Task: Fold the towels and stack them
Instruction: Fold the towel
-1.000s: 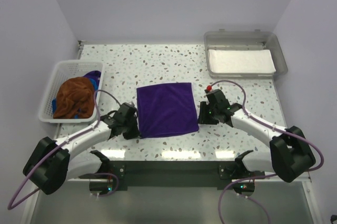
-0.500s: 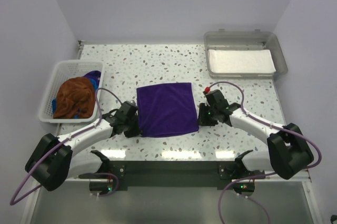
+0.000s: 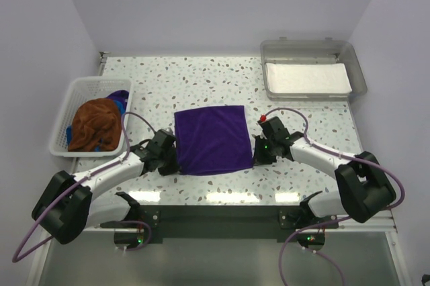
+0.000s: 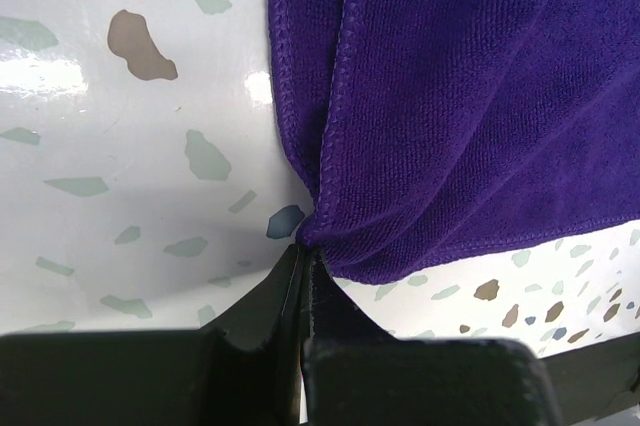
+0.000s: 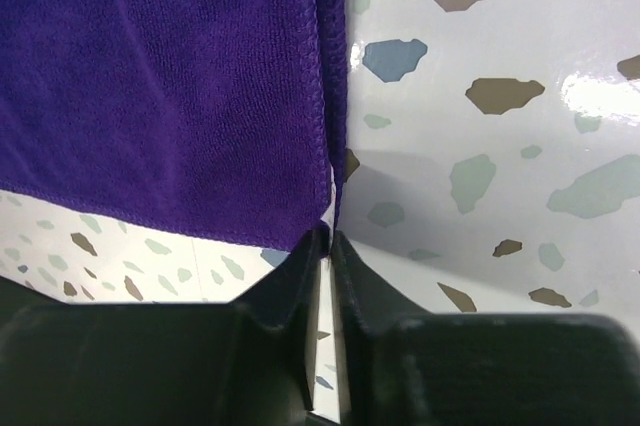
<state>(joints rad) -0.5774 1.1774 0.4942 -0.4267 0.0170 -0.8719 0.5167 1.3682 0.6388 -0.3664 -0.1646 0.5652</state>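
Observation:
A purple towel [image 3: 213, 139] lies flat, folded to a rectangle, in the middle of the speckled table. My left gripper [image 3: 171, 163] is shut on the towel's near left corner, which bunches at the fingertips in the left wrist view [image 4: 306, 242]. My right gripper [image 3: 255, 156] is shut on the towel's near right corner, where the hem runs into the closed jaws in the right wrist view [image 5: 327, 228]. A brown towel [image 3: 94, 124] and a blue one [image 3: 119, 97] lie crumpled in the white basket [image 3: 70, 93] at the left.
A clear plastic bin [image 3: 313, 50] at the back right holds a folded white towel [image 3: 307, 78]. The basket stands by the table's left edge. Bare speckled tabletop [image 3: 195, 74] lies beyond the purple towel.
My right gripper has come down and shut on the purple towel's near right corner; the left was already shut on the near left corner. The towel's near edge is slightly gathered at each corner.

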